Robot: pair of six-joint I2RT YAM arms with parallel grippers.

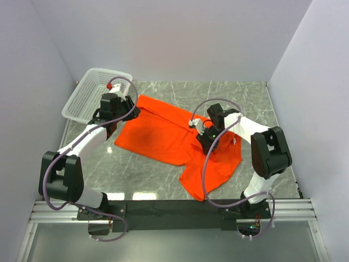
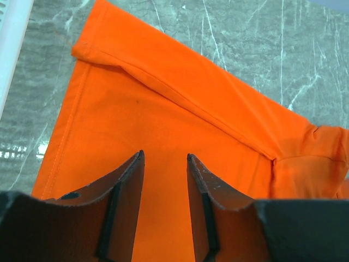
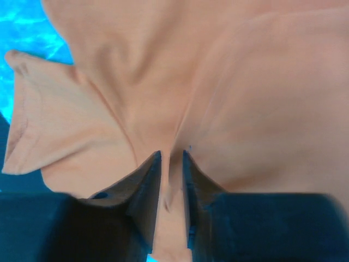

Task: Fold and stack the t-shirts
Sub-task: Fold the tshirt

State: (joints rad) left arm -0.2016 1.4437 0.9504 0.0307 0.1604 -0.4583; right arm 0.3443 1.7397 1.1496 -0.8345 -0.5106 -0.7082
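**Item: t-shirt** (image 1: 158,136), one, plain orange-red, short-sleeved, no print.

**Location:** Lies on the marble desk (image 1: 245,98), across the middle. Its far-left corner is just beside the white mesh basket (image 1: 82,101). Its near-right part lies rumpled toward the right arm's base. It is not yet folded: mostly flat on the left, bunched and creased on the right.

**Left fingers** (image 2: 128,185): Apart, nothing between them. They hang over the flat left portion, near a long stitched seam and a sleeve or hem edge. The tips do not touch the cloth.

**Right fingers** (image 3: 144,185): Just opening, still nearly together, with no cloth pinched. The fabric lies loose and creased there.

**Handling, as judged:**
- Light, soft and limp. It will not hold a shape and will drape and sag from any single hold.
- A mid-panel pinch is likely to drag one layer and wrinkle the rest.
- Low risk of slipping out of a firm pinch; not fragile.

**Where to take hold, as judged:**
- The doubled, stitched edges: hem corners, sleeve cuffs, shoulder seams.
- Two holds, well apart on the same edge, should keep the cloth taut enough to lay a clean fold.
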